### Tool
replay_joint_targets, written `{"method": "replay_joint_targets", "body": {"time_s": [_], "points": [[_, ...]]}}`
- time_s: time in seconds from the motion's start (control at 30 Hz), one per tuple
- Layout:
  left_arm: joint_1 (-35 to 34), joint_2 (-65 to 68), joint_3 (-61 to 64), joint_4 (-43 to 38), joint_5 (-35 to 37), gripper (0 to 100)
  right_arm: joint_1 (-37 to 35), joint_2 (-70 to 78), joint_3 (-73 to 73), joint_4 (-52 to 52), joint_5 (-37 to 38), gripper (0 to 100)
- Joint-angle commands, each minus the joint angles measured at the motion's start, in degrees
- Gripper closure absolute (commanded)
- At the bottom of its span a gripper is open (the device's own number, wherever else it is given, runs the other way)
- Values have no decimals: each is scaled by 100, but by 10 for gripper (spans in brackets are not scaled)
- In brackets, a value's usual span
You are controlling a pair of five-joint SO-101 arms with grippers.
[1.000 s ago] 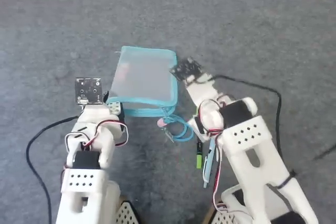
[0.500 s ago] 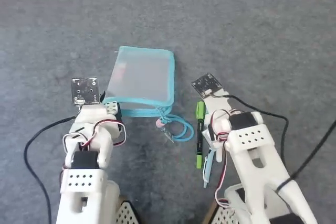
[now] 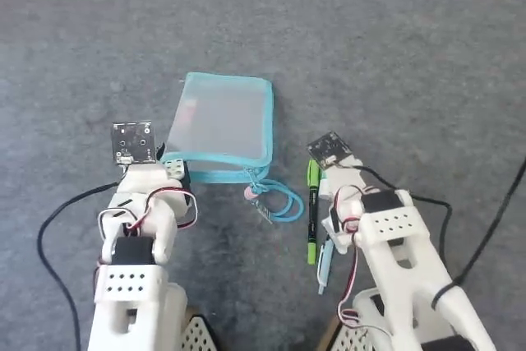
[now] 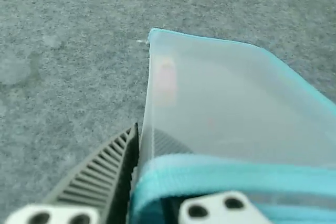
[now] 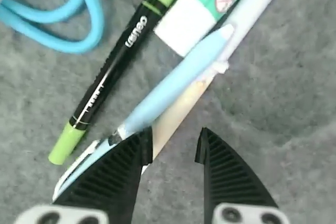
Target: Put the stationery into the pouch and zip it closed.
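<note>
Pinching the pouch [image 4: 226, 114] by its zipper edge between the left jaws; down at the table with the right jaws slightly parted, blue pen [image 5: 178, 77] at one tip, green marker [image 5: 113, 72] just beyond.

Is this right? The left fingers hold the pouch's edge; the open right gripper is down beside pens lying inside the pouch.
No. The high view shows the pens lying on the table beside the pouch, not inside. The left fingers hold the pouch's edge; the open right gripper is down beside the pens.
</note>
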Motion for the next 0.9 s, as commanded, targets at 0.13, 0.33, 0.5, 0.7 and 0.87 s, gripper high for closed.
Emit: {"method": "replay_joint_targets", "body": {"time_s": [0.13, 0.33, 0.5, 0.7, 0.87], "points": [[-53, 9, -110, -149, -53, 988, 75, -233, 229, -268, 70, 898], [-53, 9, -110, -149, -53, 988, 110, -242, 220, -312, 70, 993], [-35, 9, -110, -167, -53, 988, 303, -312, -123, 119, 457, 991], [-18, 9, -101, -176, -35, 988, 1332, -312, -1451, 945, 510, 991], [-9, 9, -101, -185, -35, 988, 1323, -312, -2620, 1736, 510, 991]]}}
